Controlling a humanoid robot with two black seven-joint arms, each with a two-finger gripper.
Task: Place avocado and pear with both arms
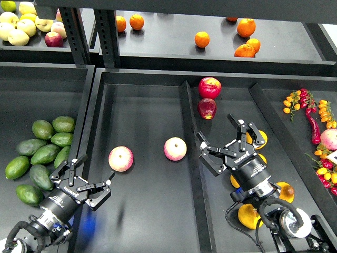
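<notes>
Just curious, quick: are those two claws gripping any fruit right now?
Left gripper: open, holding nothing.
Right gripper: open, holding nothing.

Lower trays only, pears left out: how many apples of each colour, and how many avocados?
Pink-yellow apples: 2
Red apples: 2
Green avocados: 9, all in the left tray, one partly behind the tray wall
Total: 13
</notes>
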